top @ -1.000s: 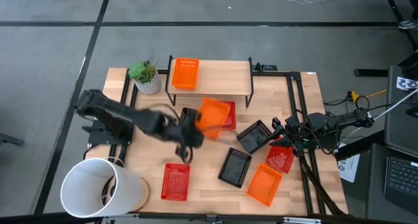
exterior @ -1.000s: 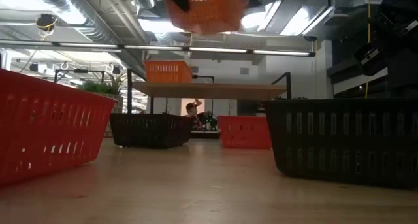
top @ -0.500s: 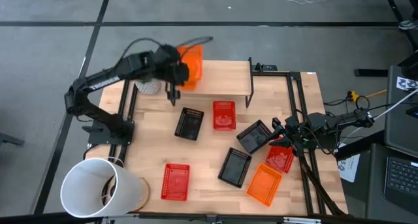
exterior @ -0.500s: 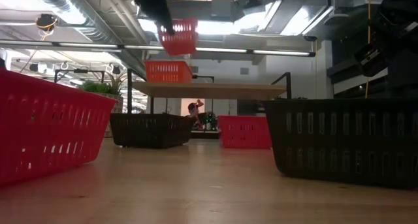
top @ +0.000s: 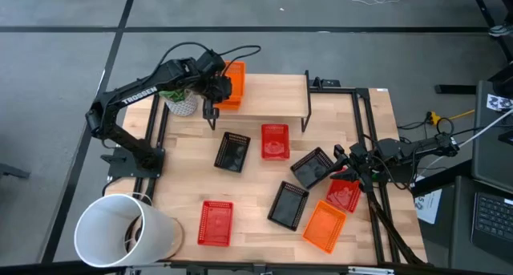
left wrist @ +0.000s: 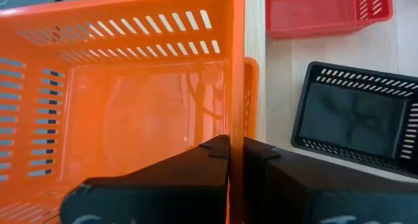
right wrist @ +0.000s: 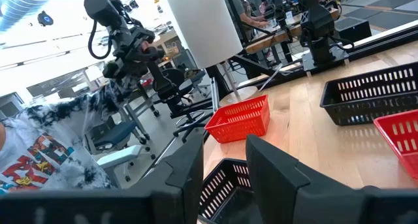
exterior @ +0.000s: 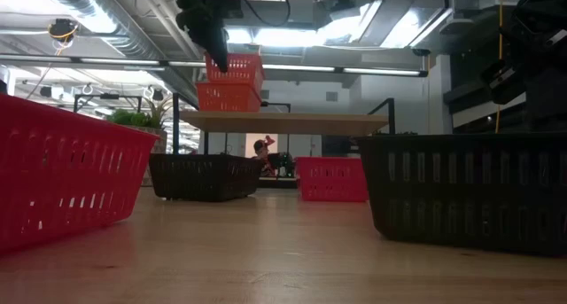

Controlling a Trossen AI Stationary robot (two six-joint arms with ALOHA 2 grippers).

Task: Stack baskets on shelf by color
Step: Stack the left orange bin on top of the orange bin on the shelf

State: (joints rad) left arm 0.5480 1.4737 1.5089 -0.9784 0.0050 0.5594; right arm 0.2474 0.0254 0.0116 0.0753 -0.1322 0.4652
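My left gripper (top: 215, 86) is over the left end of the shelf (top: 272, 96), its fingers (left wrist: 215, 155) pinched together on the wall of an orange basket (exterior: 236, 67). In the low view that basket hangs just above a second orange basket (exterior: 229, 97), which sits on the shelf's left end; a thin gap shows between the two. In the left wrist view I look down into the held basket, and the rim of the one beneath peeks out along one side.

On the tabletop (top: 256, 203) near the shelf lie a black basket (top: 232, 151) and a red basket (top: 275, 141), side by side but apart. Nearer the front edge a second red basket (top: 215, 223) lies to the left. To the right are two more black baskets (top: 288, 204), one of them tilted (top: 313, 168), a third red basket (top: 344, 195) and a third orange basket (top: 325, 226).

My right gripper (top: 348, 164) waits well above the table's right side, next to the tilted black basket, its fingers (right wrist: 271, 168) held apart.

A small potted plant (top: 178, 95) stands at the far left corner beside the shelf, and a large white bucket (top: 124, 231) sits at the near left corner.
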